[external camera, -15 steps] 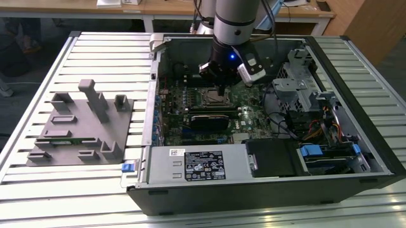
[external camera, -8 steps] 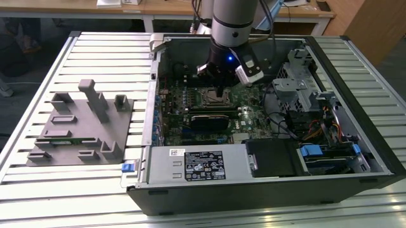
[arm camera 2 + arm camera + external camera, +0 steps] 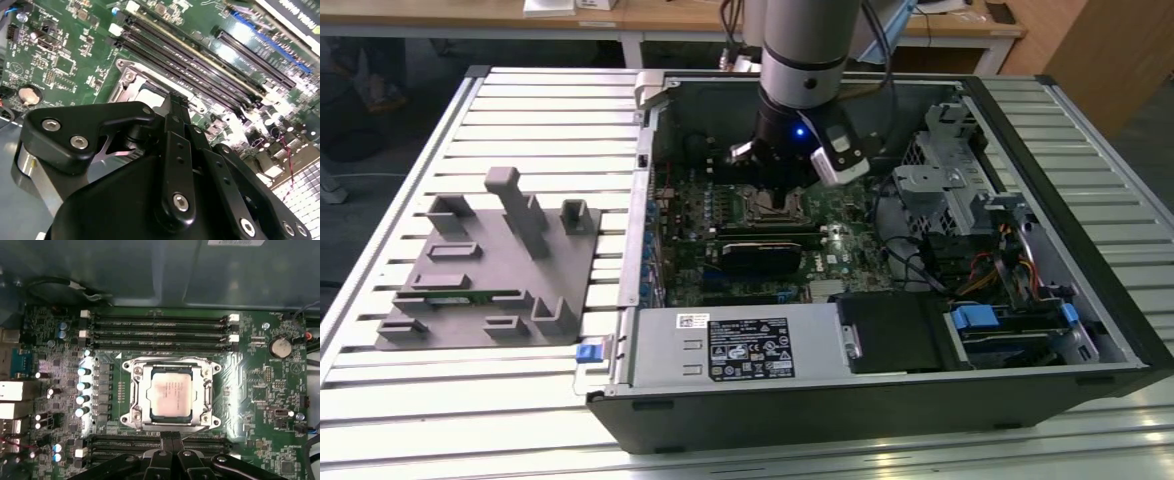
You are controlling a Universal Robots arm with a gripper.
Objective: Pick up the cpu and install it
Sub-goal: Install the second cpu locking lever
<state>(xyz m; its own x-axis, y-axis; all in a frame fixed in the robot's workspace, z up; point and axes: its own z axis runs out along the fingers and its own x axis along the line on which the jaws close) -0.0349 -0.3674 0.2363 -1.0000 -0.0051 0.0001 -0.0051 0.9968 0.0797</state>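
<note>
The cpu, a pale silver square chip, lies flat inside the metal socket frame on the green motherboard in the first wrist view. My gripper hangs just beside the socket, its two black fingers pressed together and holding nothing. In the second wrist view the gripper is seen from behind, with a corner of the cpu showing past the fingertips. In the exterior view the gripper is down inside the open computer case, over the middle of the board.
Memory slots flank the socket on two sides. A grey holder tray with upright blocks lies at the exterior view's left on the slatted table. The power supply and drive cage crowd the case.
</note>
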